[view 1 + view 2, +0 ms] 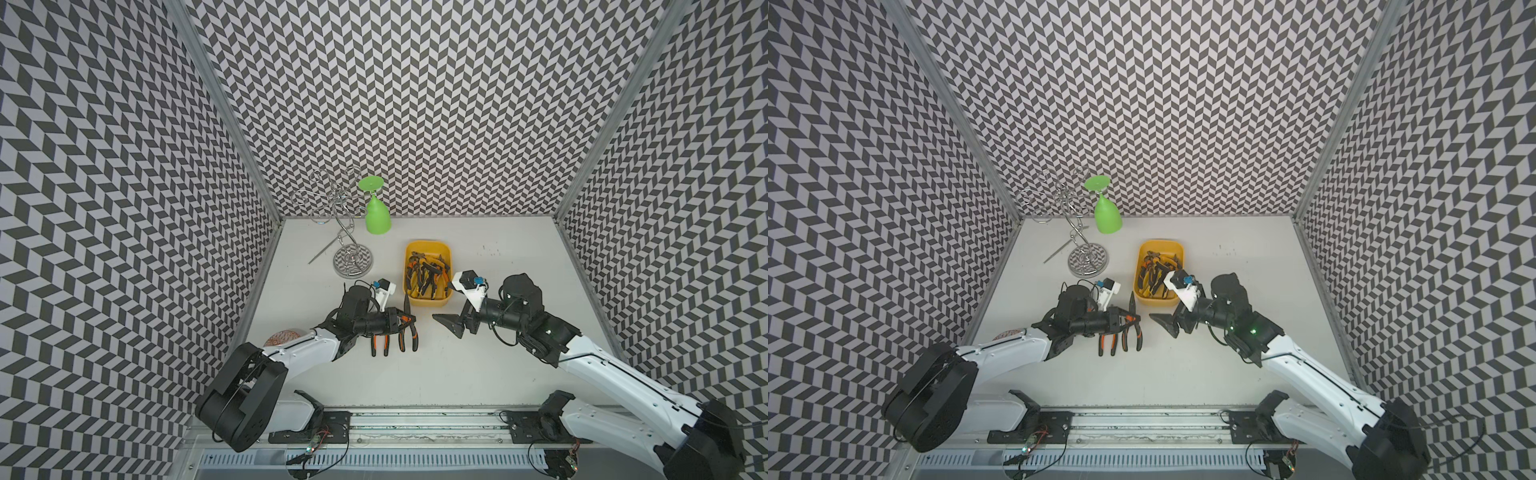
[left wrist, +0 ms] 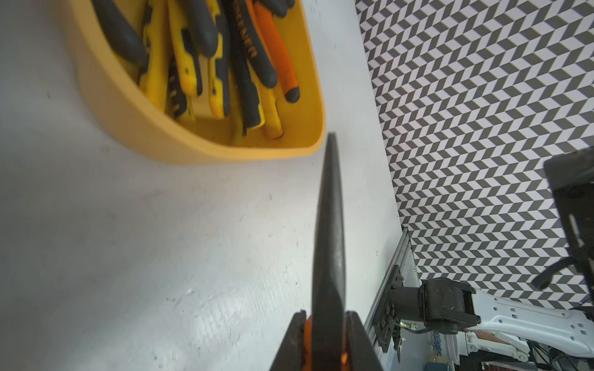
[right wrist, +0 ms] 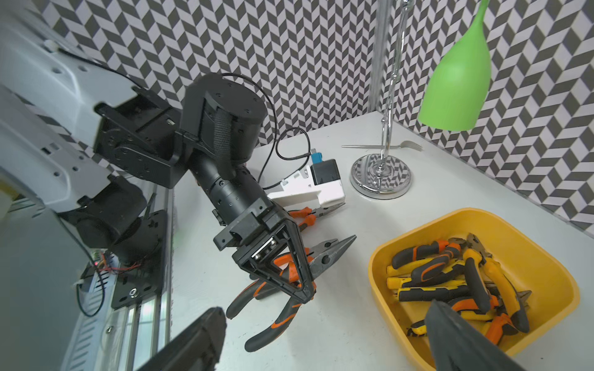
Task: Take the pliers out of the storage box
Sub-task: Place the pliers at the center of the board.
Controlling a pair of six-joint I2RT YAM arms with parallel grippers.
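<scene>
- The left pincer (image 1: 400, 326) is clamped shut on a pair of needle-nosed steel pliers with orange-and-black handles (image 1: 407, 307), gripping them near the pivot. The nose juts out of one side of the fingers toward the box, and the handles trail out of the other side toward the rail.
- Whether the held pair touches the white tabletop (image 1: 498, 365) or hangs just above it cannot be told.
- A second pair of orange-and-black-handled pliers (image 1: 380, 345) lies flat on the tabletop under the left pincer's wrist. It runs roughly parallel to the held pair and lies just beside it (its steel head peeks out behind the pincer in the right wrist view).
- The right pincer (image 3: 326, 305) stands wide open and holds nothing. One finger is on the box side and the other on the rail side.
- The shallow yellow plastic storage box with rounded corners (image 1: 430, 302) sits on the tabletop just beyond the right pincer. Its near corner is just beside the tip of the held nose; contact there cannot be told.
- Inside it the remaining pliers (image 1: 426, 276) lie in a tangled heap, orange-and-black and yellow-and-black handles crossing one another.
- Well beyond the left pincer, by the back wall, stands a chrome wire glass rack on a round mirrored base (image 1: 353, 259).
- A bright green plastic wine glass (image 1: 377, 216) hangs upside down from the rack, and a thin metal fork (image 1: 322, 253) lies beside its base.
- Behind the left pincer a round orange-patterned dish (image 1: 286, 336) is mostly hidden by the arm.
</scene>
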